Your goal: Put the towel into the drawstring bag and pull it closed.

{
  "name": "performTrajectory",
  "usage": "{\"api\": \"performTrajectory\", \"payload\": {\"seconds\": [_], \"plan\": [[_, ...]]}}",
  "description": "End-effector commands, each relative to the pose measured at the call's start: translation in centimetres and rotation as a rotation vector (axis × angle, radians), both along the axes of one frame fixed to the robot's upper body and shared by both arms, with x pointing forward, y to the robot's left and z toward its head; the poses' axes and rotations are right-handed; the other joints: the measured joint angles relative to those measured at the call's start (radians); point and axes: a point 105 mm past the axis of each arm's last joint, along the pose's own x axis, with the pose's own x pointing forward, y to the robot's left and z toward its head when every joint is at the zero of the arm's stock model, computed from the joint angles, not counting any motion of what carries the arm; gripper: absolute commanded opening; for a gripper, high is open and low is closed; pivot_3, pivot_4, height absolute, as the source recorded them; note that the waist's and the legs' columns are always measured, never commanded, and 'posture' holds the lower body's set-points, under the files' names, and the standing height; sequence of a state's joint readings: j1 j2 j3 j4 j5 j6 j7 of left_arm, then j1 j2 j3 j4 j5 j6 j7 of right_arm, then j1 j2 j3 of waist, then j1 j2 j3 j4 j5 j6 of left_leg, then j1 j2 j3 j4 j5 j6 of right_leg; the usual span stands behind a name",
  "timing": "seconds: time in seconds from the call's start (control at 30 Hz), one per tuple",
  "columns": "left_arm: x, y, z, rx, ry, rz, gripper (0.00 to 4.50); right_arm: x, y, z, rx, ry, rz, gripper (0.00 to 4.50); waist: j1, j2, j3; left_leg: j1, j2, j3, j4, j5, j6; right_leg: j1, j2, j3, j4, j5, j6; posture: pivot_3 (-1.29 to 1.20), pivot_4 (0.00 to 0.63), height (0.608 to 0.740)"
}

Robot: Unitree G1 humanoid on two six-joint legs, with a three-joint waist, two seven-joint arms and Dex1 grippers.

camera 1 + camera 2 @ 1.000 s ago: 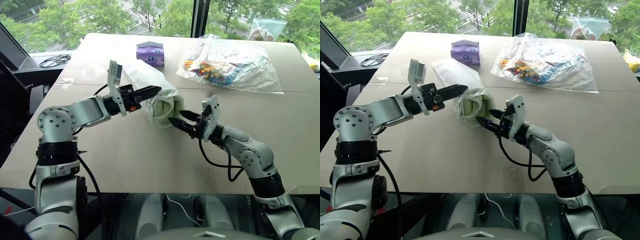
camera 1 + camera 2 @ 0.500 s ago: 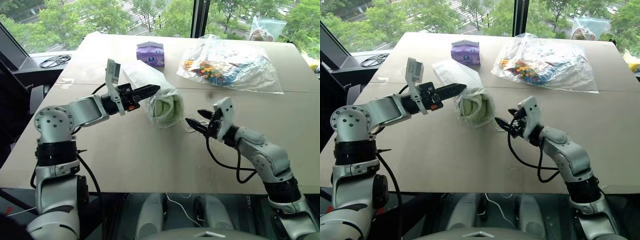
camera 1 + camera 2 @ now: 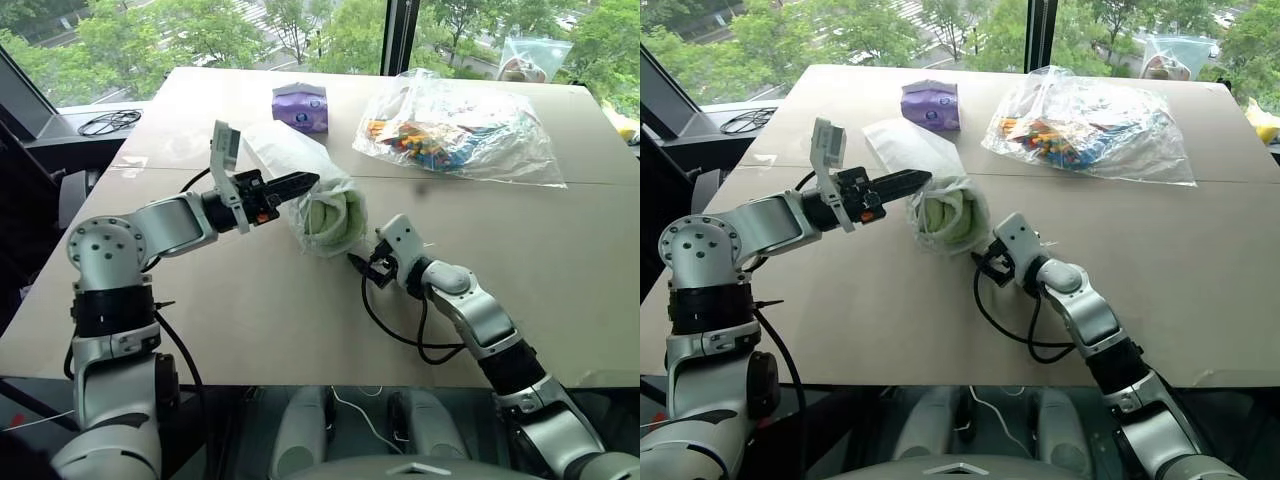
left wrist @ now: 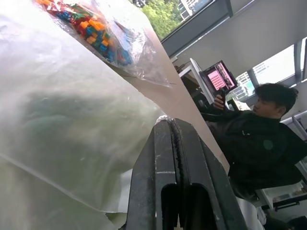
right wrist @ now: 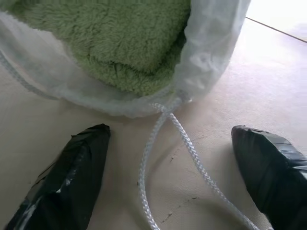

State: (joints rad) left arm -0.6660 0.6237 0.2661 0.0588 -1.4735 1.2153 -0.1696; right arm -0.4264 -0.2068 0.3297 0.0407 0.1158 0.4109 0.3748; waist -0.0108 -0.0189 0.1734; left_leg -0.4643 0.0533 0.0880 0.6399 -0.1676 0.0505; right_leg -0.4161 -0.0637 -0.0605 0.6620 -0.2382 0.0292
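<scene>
Left eye view: the drawstring bag [image 3: 318,190] lies on its side near the middle of the bench [image 3: 250,300], its mouth turned toward the near edge, and the towel [image 3: 330,213] sits inside it, its green pile showing through the opening. The left pincer [image 3: 305,181] reaches in from the left with its two black fingers pressed shut on the bag's upper edge, lifting the thin white fabric there. The right pincer [image 5: 172,177] is low over the bench just on the near right side of the mouth; its fingers [image 5: 72,172] stand spread apart, holding nothing, and the white cord [image 5: 158,143] that leaves the gathered rim runs across the bench between them. Farther back, a purple tissue pack [image 3: 301,107] stands beyond the bag, and a clear plastic bag of colourful items [image 3: 460,125] lies at the far right, well apart from both pincers.
</scene>
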Motion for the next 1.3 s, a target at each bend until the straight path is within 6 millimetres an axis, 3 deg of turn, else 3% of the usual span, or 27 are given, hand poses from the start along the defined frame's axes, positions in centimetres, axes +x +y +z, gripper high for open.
{"api": "performTrajectory", "payload": {"seconds": [0.03,0.2,0.27,0.4,0.53,0.6,0.67,0.77,0.87,1.03,1.23,1.3], "plan": [[-0.5,0.0,1.2,-0.015,-0.052,-0.006,0.00,0.7,-1.7,1.1,0.023,-0.048,-0.071,2.25,0.000,0.000,0.000,0.000,0.000,0.000,0.000,0.000,0.000,0.000,0.000,0.000,0.000,0.000,0.000,0.00,0.150,0.739],[-0.5,0.4,0.8,-0.014,-0.038,0.008,0.00,0.8,-2.4,2.1,0.023,-0.089,-0.095,0.04,-0.002,0.000,0.000,0.000,0.001,-0.001,0.000,0.001,0.000,0.000,0.000,0.000,0.000,0.000,0.001,0.00,0.150,0.739],[-0.8,0.5,1.2,-0.016,-0.056,-0.012,0.00,0.9,-2.2,2.8,0.046,-0.097,-0.097,0.04,-0.002,0.000,0.000,0.000,0.001,-0.001,0.000,0.002,0.001,0.000,0.000,0.000,0.000,0.001,0.001,0.00,0.150,0.739],[-4.6,0.6,5.5,-0.138,-0.218,-0.211,0.00,1.0,-1.8,3.0,0.053,-0.091,-0.089,0.04,-0.007,-0.001,0.001,0.000,0.002,0.000,-0.001,0.002,0.001,-0.001,0.001,0.000,0.000,0.000,0.001,0.00,0.150,0.739],[-4.7,2.8,7.2,-0.117,-0.285,-0.151,0.00,1.1,-1.7,2.8,0.044,-0.087,-0.089,0.04,-0.006,-0.001,0.001,0.000,0.002,-0.001,-0.001,0.001,0.000,-0.001,0.000,0.000,0.000,0.000,0.000,0.00,0.150,0.739],[-4.9,4.4,6.4,-0.044,-0.267,-0.107,0.00,1.1,-1.6,2.8,0.043,-0.086,-0.089,0.04,-0.006,-0.001,0.001,0.000,0.002,-0.001,-0.001,0.000,-0.001,-0.001,0.001,-0.001,0.000,-0.001,-0.001,0.00,0.150,0.739],[-5.7,5.2,4.3,0.068,-0.207,-0.106,0.00,1.2,-1.6,2.8,0.042,-0.087,-0.090,0.04,-0.011,0.000,0.001,0.001,0.002,0.000,-0.002,0.000,-0.001,-0.001,0.001,0.000,0.000,-0.001,-0.002,0.00,0.150,0.739],[-7.0,5.4,0.2,0.214,-0.109,-0.145,0.00,1.1,-1.5,2.7,0.044,-0.086,-0.091,0.04,-0.013,-0.001,0.001,0.001,0.002,0.002,-0.003,0.000,-0.001,-0.002,-0.001,0.001,-0.001,-0.001,-0.002,0.00,0.150,0.739],[-7.0,5.3,-1.9,0.266,-0.107,-0.142,0.00,1.0,-1.3,2.6,0.045,-0.083,-0.090,0.04,-0.007,0.000,0.001,0.001,0.001,0.003,-0.006,0.000,-0.001,-0.004,-0.006,0.000,-0.001,-0.001,-0.003,0.00,0.150,0.739],[-5.5,6.4,-2.9,0.193,-0.128,-0.021,0.00,0.8,-1.1,2.5,0.042,-0.080,-0.084,0.04,-0.005,0.000,0.001,0.000,0.001,0.003,-0.008,0.000,-0.002,-0.007,-0.008,0.003,-0.001,0.000,-0.006,0.00,0.150,0.739],[-5.7,7.3,-4.3,0.198,-0.129,0.054,0.00,0.8,-1.1,2.4,0.038,-0.077,-0.081,0.04,-0.018,0.000,0.001,-0.001,0.001,0.003,-0.008,0.000,-0.002,-0.008,-0.008,0.004,-0.001,0.000,-0.006,0.00,0.150,0.739],[-5.7,7.3,-3.7,0.172,-0.160,0.068,0.80,0.8,-1.0,2.4,0.038,-0.077,-0.075,0.00,-0.019,0.000,0.001,-0.001,0.002,0.002,-0.009,0.000,-0.002,-0.008,-0.008,0.003,-0.001,0.000,-0.006,0.00,0.150,0.739]]}}
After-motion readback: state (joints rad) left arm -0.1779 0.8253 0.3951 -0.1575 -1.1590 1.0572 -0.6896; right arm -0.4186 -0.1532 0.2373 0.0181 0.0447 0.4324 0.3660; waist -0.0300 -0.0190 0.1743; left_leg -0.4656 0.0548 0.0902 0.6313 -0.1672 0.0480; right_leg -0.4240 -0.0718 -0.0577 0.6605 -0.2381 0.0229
